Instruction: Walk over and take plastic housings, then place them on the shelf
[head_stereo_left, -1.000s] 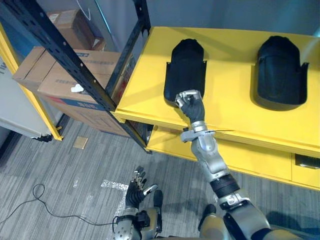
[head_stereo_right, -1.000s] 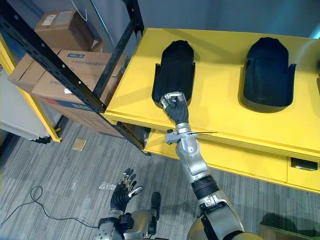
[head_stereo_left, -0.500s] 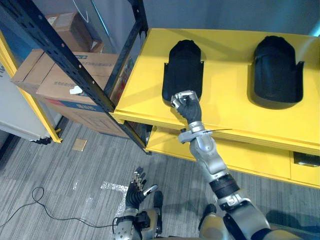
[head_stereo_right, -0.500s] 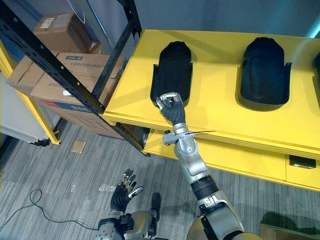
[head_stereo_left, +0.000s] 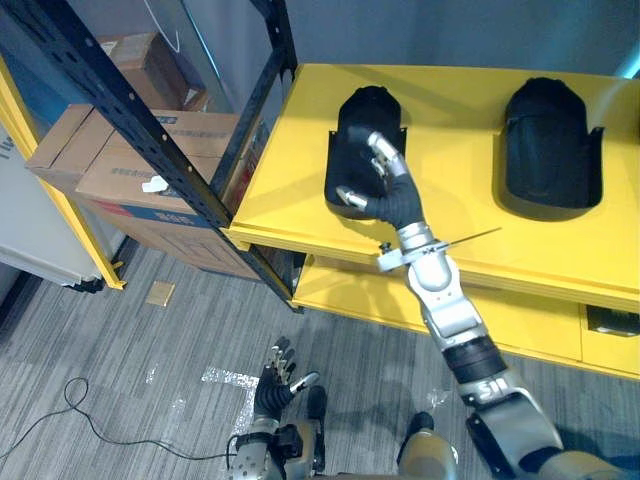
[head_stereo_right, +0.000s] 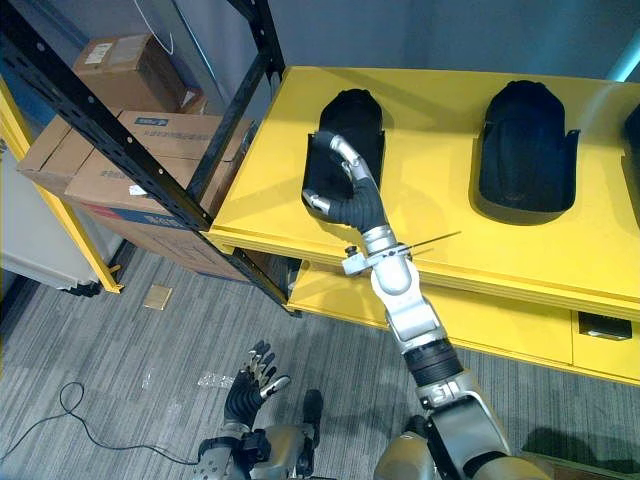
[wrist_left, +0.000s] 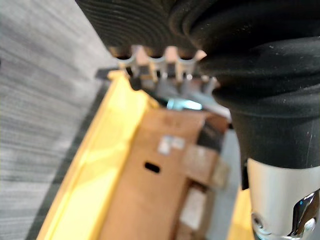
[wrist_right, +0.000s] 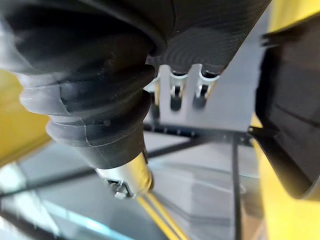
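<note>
Fingers (head_stereo_left: 386, 156) over housing (head_stereo_left: 360, 115) on yellow shelf (head_stereo_left: 300, 170)

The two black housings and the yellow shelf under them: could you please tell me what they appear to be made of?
Left housing and right housing: probably moulded plastic, matte black; smooth rounded shells with thin flanged edges, hardly any glare.
Yellow shelf: likely painted sheet metal, satin; even colour, soft reflections; painted board is possible.
</note>
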